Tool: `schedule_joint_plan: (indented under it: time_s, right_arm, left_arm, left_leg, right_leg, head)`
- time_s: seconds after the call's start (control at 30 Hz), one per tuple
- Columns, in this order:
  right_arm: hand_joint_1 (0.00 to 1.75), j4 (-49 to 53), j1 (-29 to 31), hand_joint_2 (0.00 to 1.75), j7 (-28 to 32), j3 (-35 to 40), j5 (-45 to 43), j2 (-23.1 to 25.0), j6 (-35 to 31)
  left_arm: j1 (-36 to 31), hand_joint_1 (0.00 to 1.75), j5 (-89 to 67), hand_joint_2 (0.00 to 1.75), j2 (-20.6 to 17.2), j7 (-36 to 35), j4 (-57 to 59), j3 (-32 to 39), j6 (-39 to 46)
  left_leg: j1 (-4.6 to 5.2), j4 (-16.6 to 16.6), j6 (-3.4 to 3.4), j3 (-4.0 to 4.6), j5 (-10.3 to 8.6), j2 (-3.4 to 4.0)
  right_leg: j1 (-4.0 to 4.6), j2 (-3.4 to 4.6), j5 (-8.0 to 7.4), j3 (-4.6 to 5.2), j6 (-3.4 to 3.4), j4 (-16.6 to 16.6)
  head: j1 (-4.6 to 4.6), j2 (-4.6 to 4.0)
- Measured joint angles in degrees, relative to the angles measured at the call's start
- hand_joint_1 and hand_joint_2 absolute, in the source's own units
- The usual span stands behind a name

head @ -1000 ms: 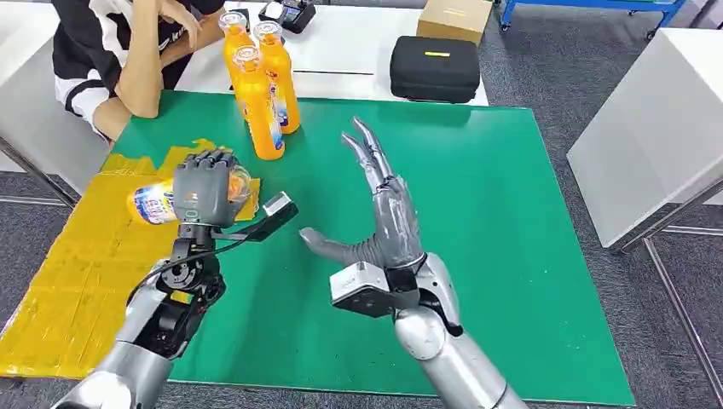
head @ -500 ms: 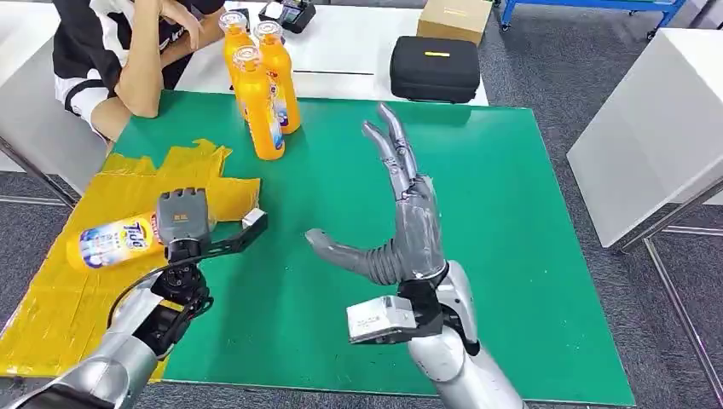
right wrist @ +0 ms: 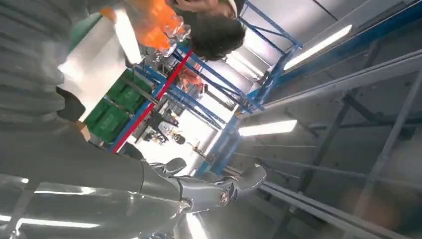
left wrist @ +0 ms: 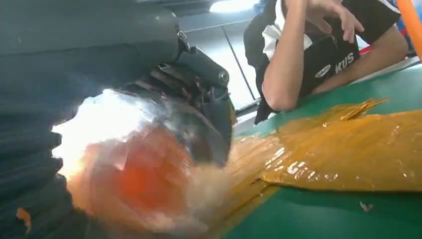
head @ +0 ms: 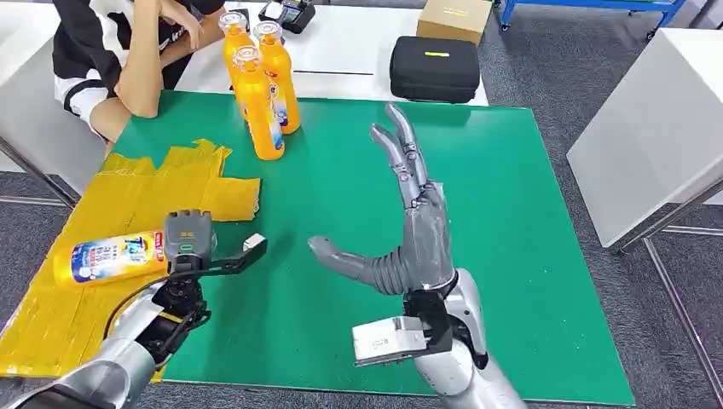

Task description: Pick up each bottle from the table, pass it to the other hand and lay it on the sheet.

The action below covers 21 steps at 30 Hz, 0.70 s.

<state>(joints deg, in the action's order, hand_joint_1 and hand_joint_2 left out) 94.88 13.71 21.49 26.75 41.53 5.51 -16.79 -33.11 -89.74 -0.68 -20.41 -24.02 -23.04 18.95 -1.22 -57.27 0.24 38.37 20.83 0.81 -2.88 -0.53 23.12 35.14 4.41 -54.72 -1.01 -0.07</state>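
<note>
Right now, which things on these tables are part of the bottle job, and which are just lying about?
Part of the job:
- lying bottle, released by the left robot hand
- standing bottles
- yellow sheet
- right robot hand, empty, fingers spread

Lying about:
- black case
- cardboard box
- dark device

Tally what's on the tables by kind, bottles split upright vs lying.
Orange bottles upright: 3
Orange bottle lying on the yellow sheet, released by the left hand: 1
Black case: 1
Cardboard box: 1
Black device: 1
Total: 8, counting the sheet
</note>
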Motion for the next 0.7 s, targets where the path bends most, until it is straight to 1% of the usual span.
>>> schedule_joint_plan:
  time_s: [0.17,0.3,0.57,0.7]
  right_arm:
    - [0.00,0.44,-0.14,1.75,-0.35,0.00,0.15,-0.09,0.41]
    - [0.00,0.48,-0.15,1.75,-0.61,0.00,0.22,-0.17,0.70]
    - [0.00,0.90,-0.36,1.75,-1.07,-0.02,0.39,-0.24,1.22]
    - [0.00,0.90,-0.36,1.75,-1.16,-0.02,0.20,-0.26,1.60]
  left_arm:
    - [0.58,0.00,0.50,1.75,0.33,1.48,0.24,1.75,1.83]
    - [0.84,0.00,1.38,1.75,0.85,4.04,0.37,3.87,4.13]
    - [1.20,0.00,6.77,1.75,2.99,14.94,-0.07,13.41,9.81]
    - [1.25,0.00,8.24,1.75,3.85,17.83,-0.66,17.47,10.86]
  left_leg:
    - [0.00,0.00,0.00,0.01,0.00,0.00]
    - [0.00,0.00,0.00,0.00,0.00,0.00]
    - [0.00,0.00,0.00,0.00,0.00,0.00]
    - [0.00,0.00,0.00,0.00,0.00,0.00]
  right_leg:
    - [0.00,0.00,0.00,0.00,0.00,0.00]
    - [0.00,0.00,0.00,0.00,0.00,0.00]
    - [0.00,0.00,0.00,-0.01,0.00,0.00]
    - [0.00,0.00,0.00,-0.01,0.00,0.00]
  head:
    - [-0.02,0.00]
    - [0.00,0.00]
    - [0.00,0.00]
    - [0.00,0.00]
